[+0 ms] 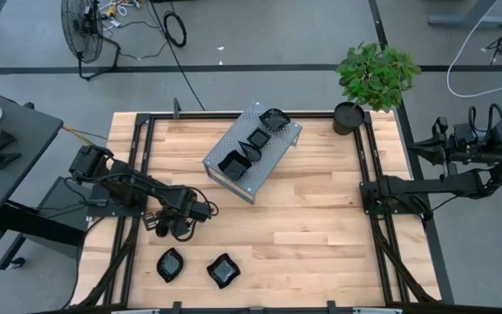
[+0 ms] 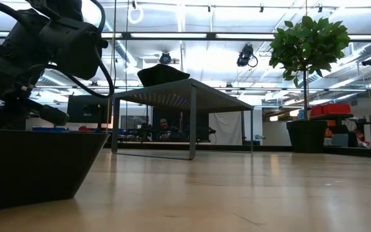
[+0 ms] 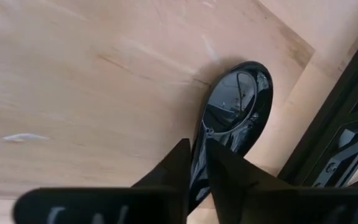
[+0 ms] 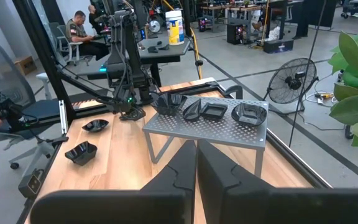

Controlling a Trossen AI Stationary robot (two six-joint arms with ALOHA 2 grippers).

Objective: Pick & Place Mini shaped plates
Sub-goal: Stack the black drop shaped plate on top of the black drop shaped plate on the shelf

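Left wrist view: left claw pinching teardrop plate.

We saw a potted plant at the table's far corner and a fan on the floor.

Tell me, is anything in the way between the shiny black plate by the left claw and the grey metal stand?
Nothing visible is. The left gripper is right at the glossy black teardrop plate, and only bare wooden table lies between that plate and the grey perforated metal stand.
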